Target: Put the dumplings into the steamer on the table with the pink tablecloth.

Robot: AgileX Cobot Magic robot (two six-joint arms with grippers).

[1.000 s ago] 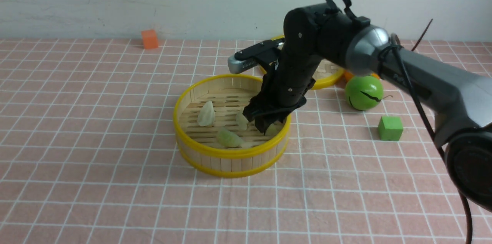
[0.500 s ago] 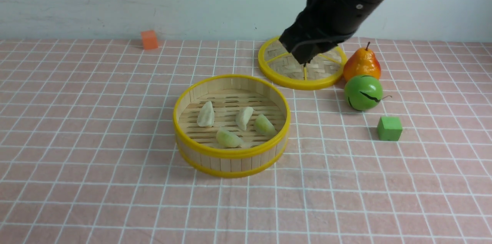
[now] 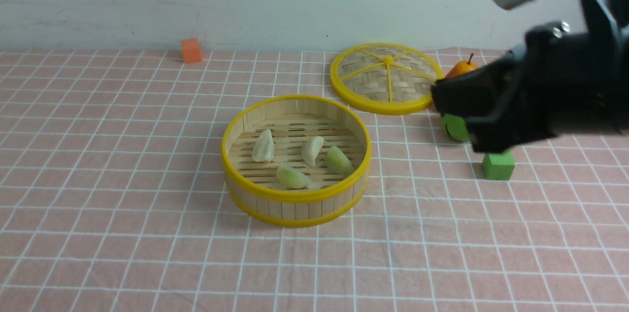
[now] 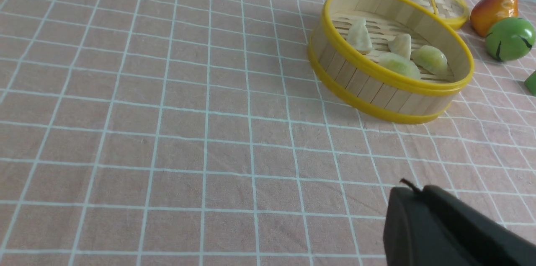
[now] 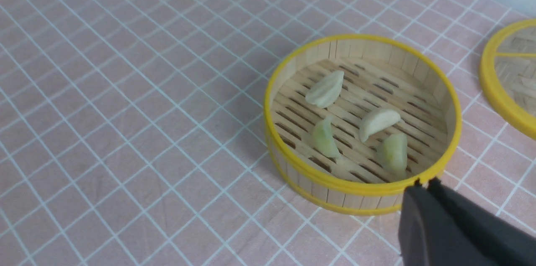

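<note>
All four dumplings (image 3: 313, 150) are seen in the steamer (image 3: 295, 197), the job judged done; the right arm (image 3: 535, 96) has been withdrawn, both arms' jaws pressed together.

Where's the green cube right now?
Front view: the green cube sits on the pink tablecloth on the robot's right, right of the steamer, just nearer the camera than the green fruit.

Left of and in front of the steamer (image 3: 295, 197): bare pink tablecloth (image 3: 123, 179), open passage. Right of steamer: woven lid (image 3: 385, 78) behind, pear (image 3: 459, 69), green fruit (image 3: 453, 127), green cube (image 3: 498, 165), right gripper (image 3: 437, 98) overhead. Far behind-left of steamer: orange cube (image 3: 191, 50).
</note>
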